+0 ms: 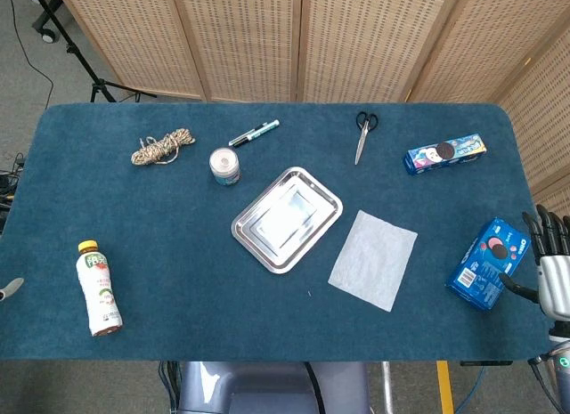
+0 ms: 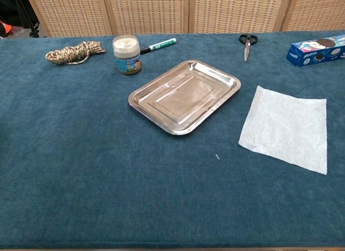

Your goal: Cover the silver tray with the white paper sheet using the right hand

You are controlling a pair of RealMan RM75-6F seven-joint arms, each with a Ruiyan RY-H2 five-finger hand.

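My right hand (image 1: pixel 549 254) sits at the far right edge of the table (image 1: pixel 178 254), fingers spread and pointing away from me, holding nothing. It lies just beside a blue cookie box (image 1: pixel 487 263), and the thumb reaches toward that box; from the head view I cannot tell whether it touches it. The chest view does not show this hand at all.

At the left edge of the head view a small grey tip (image 1: pixel 9 289) pokes in over the table; it may be part of my left hand, but too little shows to say how the fingers lie.

The silver tray (image 1: pixel 287 219) rests near the middle of the blue cloth, turned at an angle, uncovered and with nothing in it. The white paper sheet (image 1: pixel 373 259) lies flat on the cloth just to the right of the tray, between the tray and my right hand, apart from both.

Behind the tray stand a small jar (image 2: pixel 127 55) and a marker (image 2: pixel 158 45), with a coil of rope (image 2: pixel 74 52) further left. Scissors (image 2: pixel 246 44) lie behind the sheet, and a second blue box (image 2: pixel 316 49) is at the back right. A drink bottle (image 1: pixel 98 289) lies near the front left.
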